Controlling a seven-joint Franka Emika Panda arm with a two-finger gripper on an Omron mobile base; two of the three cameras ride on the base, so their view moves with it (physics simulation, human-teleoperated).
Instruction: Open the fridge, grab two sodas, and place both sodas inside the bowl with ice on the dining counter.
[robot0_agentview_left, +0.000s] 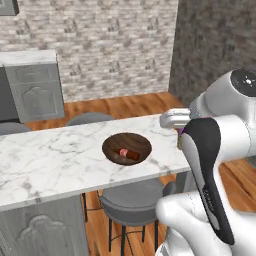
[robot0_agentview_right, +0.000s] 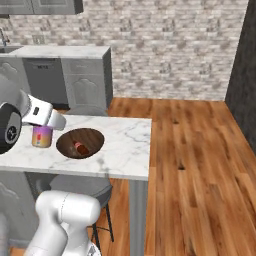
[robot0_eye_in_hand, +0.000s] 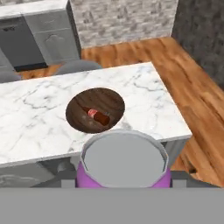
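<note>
Gripper (robot0_eye_in_hand: 124, 186) clamped on upright purple can (robot0_agentview_right: 42, 136) beside the bowl (robot0_agentview_right: 80, 143), red-labelled bottle (robot0_eye_in_hand: 98, 116) lying inside, on the counter (robot0_agentview_left: 50, 160).

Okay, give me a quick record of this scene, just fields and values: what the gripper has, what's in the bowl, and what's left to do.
gripper: shut on the purple soda, held upright, top toward the hand camera
bowl: on the dining counter, near its free end
bowl contents: reddish soda lying on its side; ice cannot be made out
purple soda position: beside the bowl in the right base view, not yet in it
stools: tucked under the counter
remaining: second soda into bowl
</note>
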